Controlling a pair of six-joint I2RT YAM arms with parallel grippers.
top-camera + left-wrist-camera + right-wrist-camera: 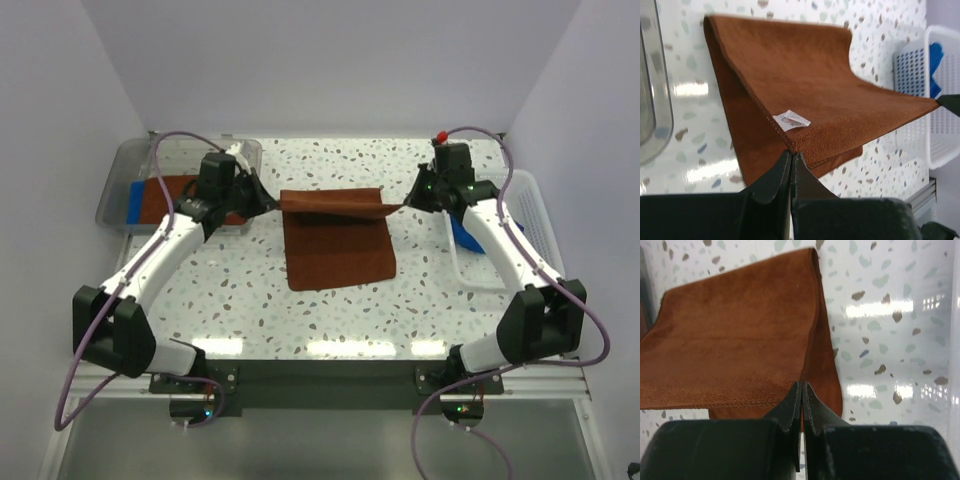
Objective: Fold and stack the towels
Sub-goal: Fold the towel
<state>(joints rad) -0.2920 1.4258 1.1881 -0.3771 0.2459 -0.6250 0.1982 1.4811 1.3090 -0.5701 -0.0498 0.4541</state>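
A rust-brown towel (335, 240) lies in the middle of the table, its far edge lifted and stretched between both grippers. My left gripper (270, 203) is shut on the towel's far left corner (792, 148), close to its white label (791, 120). My right gripper (408, 205) is shut on the far right corner (802, 382). The near part of the towel rests flat on the table. Another brown towel (165, 197) and a blue towel (134, 203) lie in the clear tray (118, 180). A further blue towel (466, 236) sits in the white basket (538, 225).
The clear tray stands at the far left of the speckled table, the white mesh basket (920, 75) at the right edge. Purple cables loop over both arms. White walls close in the back and sides.
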